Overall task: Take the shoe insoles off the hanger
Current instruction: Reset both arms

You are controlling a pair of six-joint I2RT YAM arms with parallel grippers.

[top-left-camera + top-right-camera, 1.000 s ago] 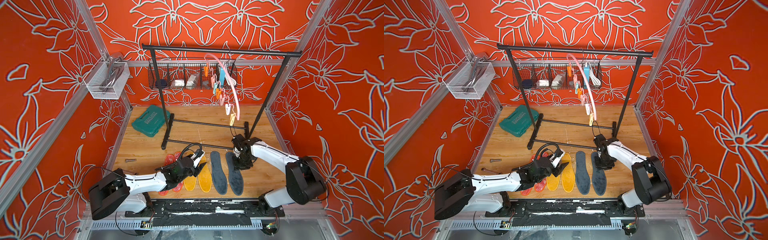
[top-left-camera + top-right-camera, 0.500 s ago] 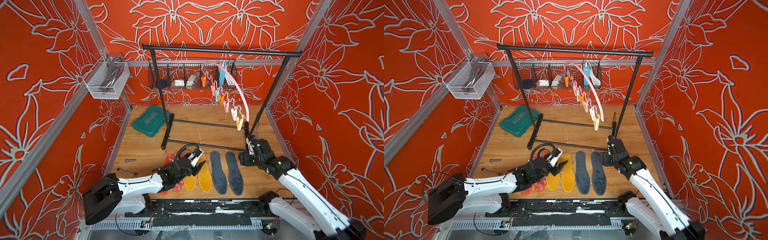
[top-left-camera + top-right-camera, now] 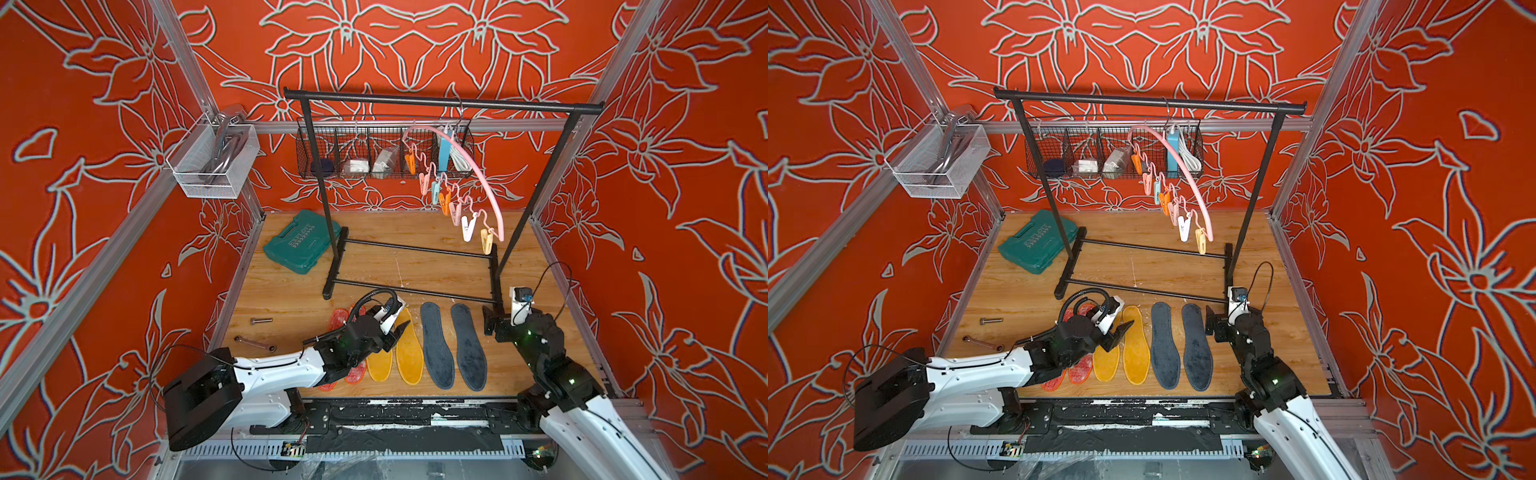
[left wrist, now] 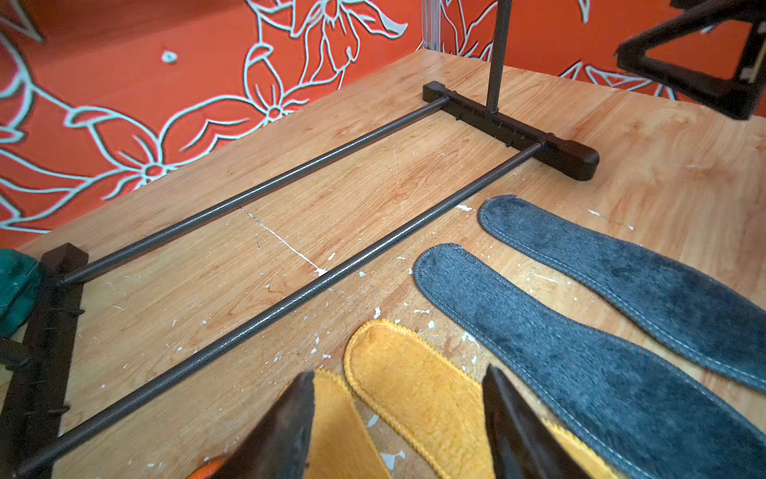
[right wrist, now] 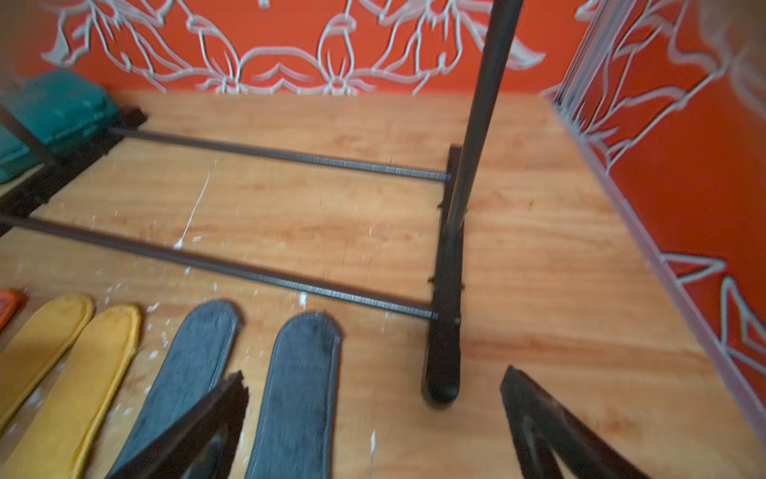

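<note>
Six shoe insoles lie flat in a row on the wooden floor, none on the hanger: a red pair partly under my left arm, a yellow pair and a dark grey pair. The pink hanger hangs by its hook from the black rack's top bar with only empty pegs. My left gripper is open above the heel ends of the yellow insoles, holding nothing. My right gripper is open and empty, low between the right grey insole and the rack's foot.
The black garment rack stands mid-floor, its base rods just behind the insoles. A wire basket hangs on the back wall, a white mesh basket on the left wall. A green tool case, a bolt and a wrench lie at the left.
My right arm has drawn back from over the grey insoles to the right of them. The hanger has swung round to the right. My left arm has barely moved.
</note>
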